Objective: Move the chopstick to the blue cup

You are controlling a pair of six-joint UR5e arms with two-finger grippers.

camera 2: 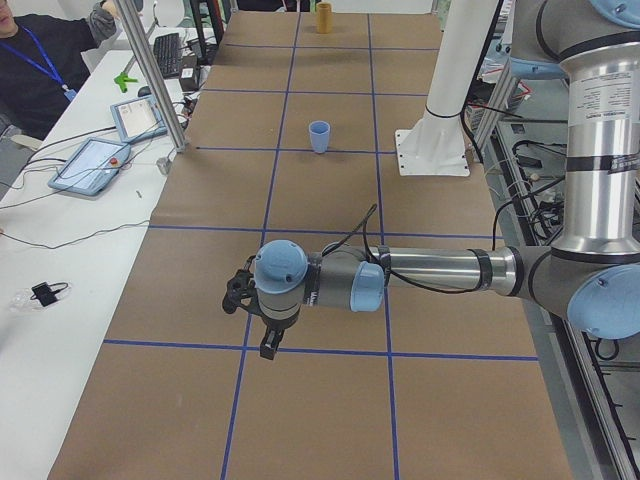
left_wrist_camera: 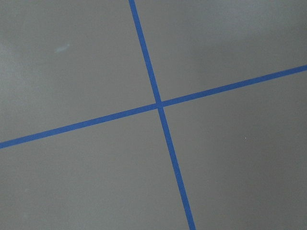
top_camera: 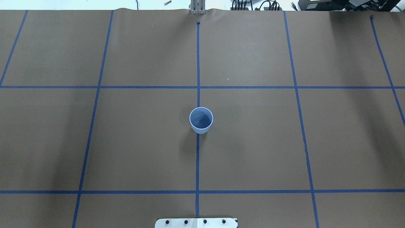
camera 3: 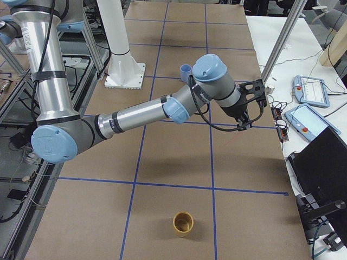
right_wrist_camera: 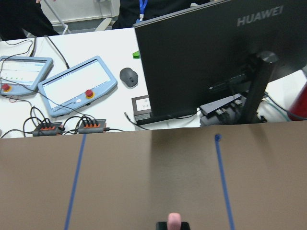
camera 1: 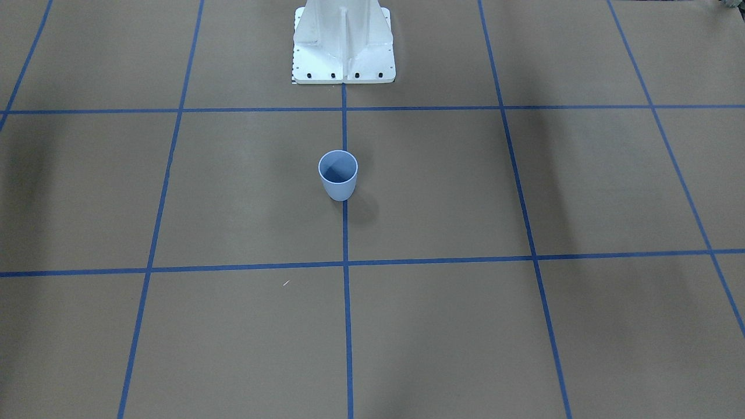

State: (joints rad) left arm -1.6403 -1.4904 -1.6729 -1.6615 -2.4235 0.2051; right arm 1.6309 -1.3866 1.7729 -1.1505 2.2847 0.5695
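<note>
The blue cup point(camera 1: 337, 174) point(top_camera: 201, 120) stands upright and empty on the centre tape line of the brown table; it also shows as the blue cup point(camera 2: 319, 136) point(camera 3: 186, 71) in the side views. In the right wrist view, the pink end of the chopstick point(right_wrist_camera: 174, 219) sticks out between the black fingers of my right gripper point(right_wrist_camera: 173, 226). That gripper point(camera 3: 245, 123) hangs over the table's far edge, well away from the cup. My left gripper point(camera 2: 266, 345) hovers above a tape crossing, far from the cup; I cannot tell whether it is open or shut.
A yellow cup point(camera 3: 183, 223) point(camera 2: 323, 17) stands at the table's right end. The white robot base point(camera 1: 343, 46) is behind the blue cup. A tiny white fleck point(camera 1: 286, 283) lies on the paper. A monitor point(right_wrist_camera: 216, 52), control tablets point(right_wrist_camera: 76, 86) and a seated person point(camera 2: 40, 60) occupy the operators' side.
</note>
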